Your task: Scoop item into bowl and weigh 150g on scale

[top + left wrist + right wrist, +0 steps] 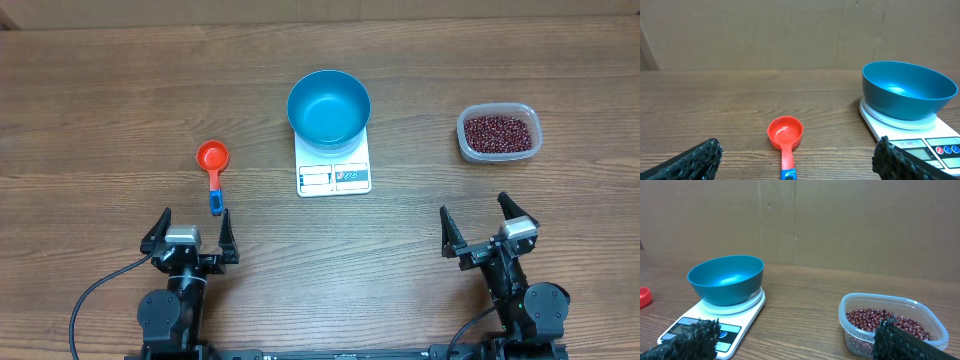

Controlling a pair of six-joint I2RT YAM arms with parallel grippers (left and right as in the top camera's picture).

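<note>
Both the left end effector (193, 222) and right end effector (474, 208) stand wide apart, empty. Smooth round blue bowl (329, 110) sits on flat white scale (334, 177); small red-brown beans (498, 132) lie in clear plastic container (464, 141) right of scale.

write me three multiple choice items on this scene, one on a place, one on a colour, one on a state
1. The blue bowl stands:
A. on the white scale
B. on a plate
C. on a tray

2. The cup of the scoop is:
A. green
B. red-orange
C. yellow

3. The bowl is:
A. full of water
B. empty
C. tipped on its side

Answers:
1 A, since the bowl sits upright on the scale's platform in every view.
2 B, since the cup shows red-orange in the left wrist view.
3 B, since its blue inside is bare.
</note>
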